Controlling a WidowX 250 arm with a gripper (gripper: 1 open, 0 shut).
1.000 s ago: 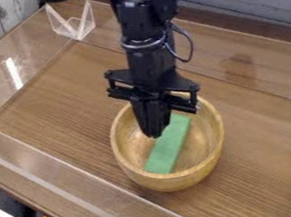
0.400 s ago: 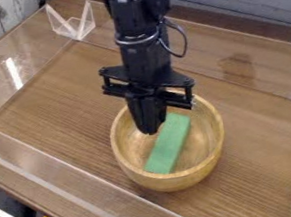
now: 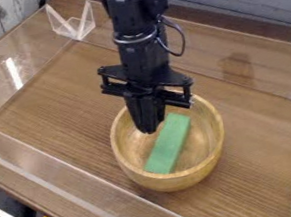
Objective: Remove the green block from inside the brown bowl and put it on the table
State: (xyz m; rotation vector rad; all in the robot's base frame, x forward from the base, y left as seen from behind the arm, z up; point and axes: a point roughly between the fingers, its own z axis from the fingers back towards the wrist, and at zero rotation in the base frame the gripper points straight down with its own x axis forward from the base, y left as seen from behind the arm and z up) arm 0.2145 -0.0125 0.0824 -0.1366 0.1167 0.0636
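Bowl, round, light brown wood, thick-rimmed (image 3: 124, 152), sits on wood-grain counter (image 3: 53, 102). Black gripper (image 3: 147, 126), clenched and empty, points down into bowl over its back-left part. Flat bright green rectangular block (image 3: 168, 144) lies inside bowl, just right of gripper tip.

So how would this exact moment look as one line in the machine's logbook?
tool: shut, pointing down over brown bowl | green block: lying in bowl, not lifted | table: no block on it yet
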